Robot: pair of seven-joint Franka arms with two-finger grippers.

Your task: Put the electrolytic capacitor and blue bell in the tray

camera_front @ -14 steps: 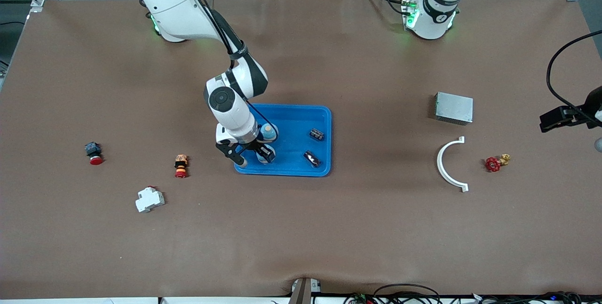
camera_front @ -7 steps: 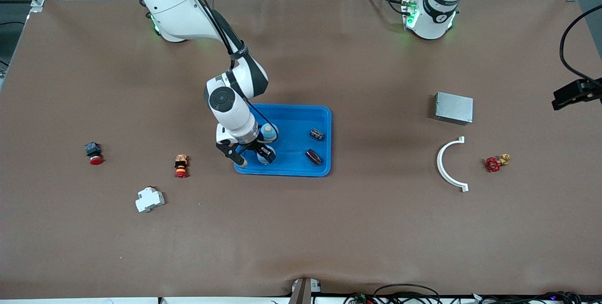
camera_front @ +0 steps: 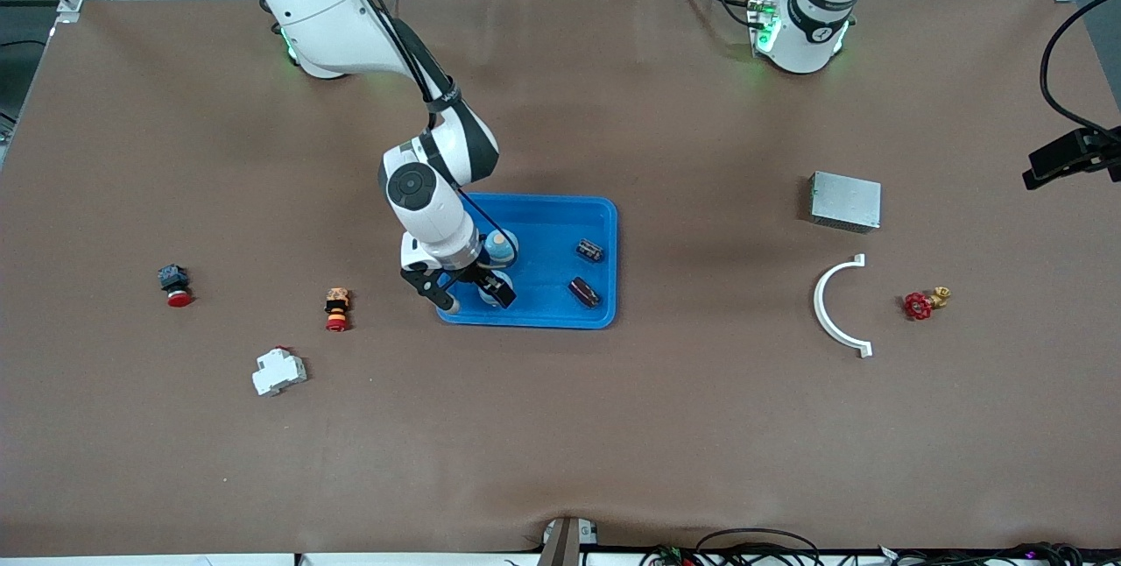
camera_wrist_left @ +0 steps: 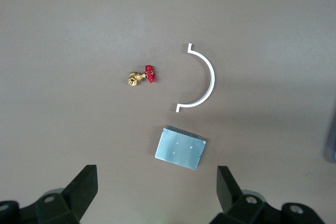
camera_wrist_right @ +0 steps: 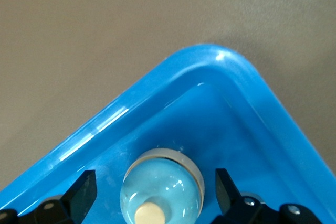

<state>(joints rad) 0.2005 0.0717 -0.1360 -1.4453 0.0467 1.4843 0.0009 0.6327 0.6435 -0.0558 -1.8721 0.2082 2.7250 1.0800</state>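
Black, spread-apart fingers are shown on the right gripper (camera_front: 473, 293), which is set low over the corner of the bright blue shallow plastic tray (camera_front: 543, 207) that lies toward the right arm's end and nearest the front camera. Nothing is pinched between them. In the right wrist view a pale blue dome-shaped bell with a cream knob (camera_wrist_right: 161, 192) is seen standing on the tray floor directly between the two fingertips (camera_wrist_right: 83, 190), with a gap on each side; the tray's rounded corner rim (camera_wrist_right: 220, 59) is seen just past it. A second pale blue bell (camera_front: 499, 244) stands in the tray beside the gripper, partly hidden by the wrist. Two dark cylindrical electrolytic capacitors lie on their sides in the tray's other half, toward the left arm's end: one (camera_front: 590, 250) farther from the front camera, the other (camera_front: 583, 291) nearer to it.

The left gripper (camera_wrist_left: 157, 190) is held high over the left arm's end of the brown table (camera_front: 560, 426), its fingers spread wide and empty, and this arm is still moving. Below it are seen a grey metal box (camera_wrist_left: 180, 147), a white curved plastic half-ring (camera_wrist_left: 199, 80) and a small brass valve with a red handwheel (camera_wrist_left: 143, 76).

Toward the right arm's end lie an orange and red pushbutton (camera_front: 337, 307), a red-capped black pushbutton (camera_front: 174, 284) and a white circuit breaker (camera_front: 278, 371).
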